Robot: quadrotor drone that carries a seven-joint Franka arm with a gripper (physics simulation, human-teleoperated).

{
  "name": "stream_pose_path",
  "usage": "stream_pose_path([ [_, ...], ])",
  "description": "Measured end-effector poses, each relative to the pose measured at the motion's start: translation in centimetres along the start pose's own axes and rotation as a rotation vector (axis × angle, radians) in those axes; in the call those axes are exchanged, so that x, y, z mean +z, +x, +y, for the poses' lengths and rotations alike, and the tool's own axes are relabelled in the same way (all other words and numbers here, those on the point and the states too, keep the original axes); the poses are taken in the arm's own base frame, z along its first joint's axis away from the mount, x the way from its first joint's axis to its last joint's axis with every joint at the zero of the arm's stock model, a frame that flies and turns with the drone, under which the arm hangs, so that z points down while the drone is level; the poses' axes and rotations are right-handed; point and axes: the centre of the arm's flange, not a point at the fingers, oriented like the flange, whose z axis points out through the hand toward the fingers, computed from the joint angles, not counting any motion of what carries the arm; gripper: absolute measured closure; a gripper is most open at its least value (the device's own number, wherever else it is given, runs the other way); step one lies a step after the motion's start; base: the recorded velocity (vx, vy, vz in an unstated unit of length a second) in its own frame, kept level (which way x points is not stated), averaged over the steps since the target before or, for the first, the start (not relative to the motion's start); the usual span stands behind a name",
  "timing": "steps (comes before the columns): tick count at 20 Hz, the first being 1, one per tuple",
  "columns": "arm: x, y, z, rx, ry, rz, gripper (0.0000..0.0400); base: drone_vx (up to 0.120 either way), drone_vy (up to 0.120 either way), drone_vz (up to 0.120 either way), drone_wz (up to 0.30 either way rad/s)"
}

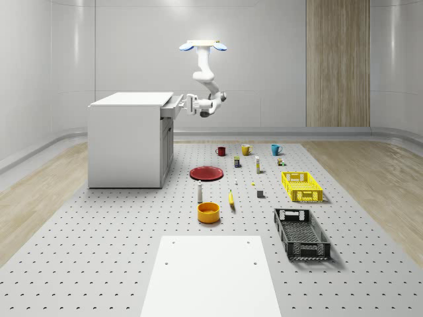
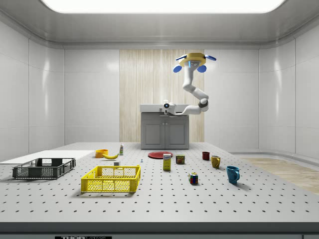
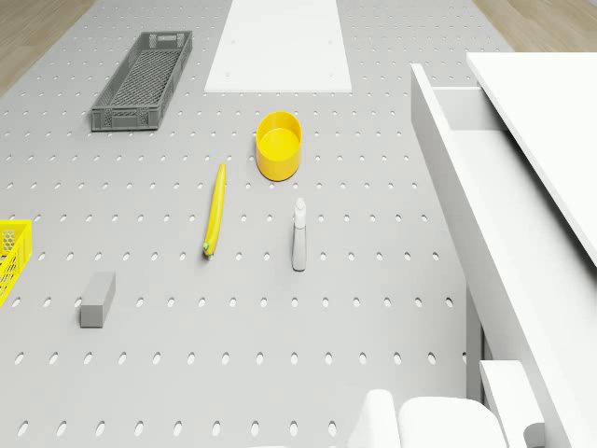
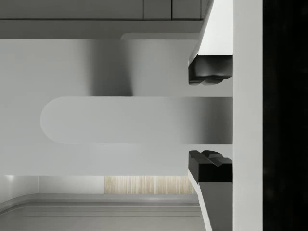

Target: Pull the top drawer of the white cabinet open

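Whole-scene view: the drone [image 1: 202,45] hovers in the upper middle of the frame, to the right of the white cabinet [image 1: 129,142]; its arm bends down and left, so the claw [image 1: 185,105] sits at the front of the top drawer [image 1: 172,107], which juts out a little from the cabinet's right face. On the perforated floor lie a red plate [image 1: 207,173], an orange bowl [image 1: 208,212], a banana [image 1: 231,198], a yellow crate [image 1: 302,186] and a black crate [image 1: 301,233].

Side view: the drone [image 2: 195,61] hangs right of centre, above the cabinet [image 2: 165,126]; the claw [image 2: 167,107] is at the drawer front, just under the cabinet top.

Drone view: the open drawer [image 3: 494,224] runs down the right side of the frame, its inside bare; a spray bottle [image 3: 298,235] lies near the middle.

Wrist view: the drawer handle [image 4: 134,120], a rounded bar, passes between the two dark fingertips [image 4: 210,72]; the claw [image 4: 210,120] does not pinch it.
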Motion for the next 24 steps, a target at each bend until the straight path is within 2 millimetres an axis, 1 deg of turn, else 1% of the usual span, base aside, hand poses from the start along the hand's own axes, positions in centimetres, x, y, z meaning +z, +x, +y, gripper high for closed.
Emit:
stream_pose_path([
  [3, 0.1, 0.0, 0.0, 0.0, 0.0, 0.0, 0.0263, 0.0, 0.0, 0.0, 0.0],
  [7, 0.2, 0.0, 0.0, 0.002, 0.0, 0.0, 0.0283, 0.0, 0.0, 0.0, 0.0],
  [8, 0.2, 0.0, 0.0, 0.003, 0.0, 0.0, 0.0285, 0.0, 0.0, 0.0, 0.0],
  [9, 0.2, -0.2, -0.1, 0.011, -0.004, 0.004, 0.0274, 0.0, 0.0, 0.0, 0.0],
  [15, -0.6, 0.0, 0.0, 0.006, -0.003, 0.002, 0.0283, 0.0, 0.0, 0.0, 0.0],
  [24, -2.9, 0.0, 0.0, 0.003, -0.002, 0.002, 0.0286, 0.0, 0.0, 0.0, 0.0],
])
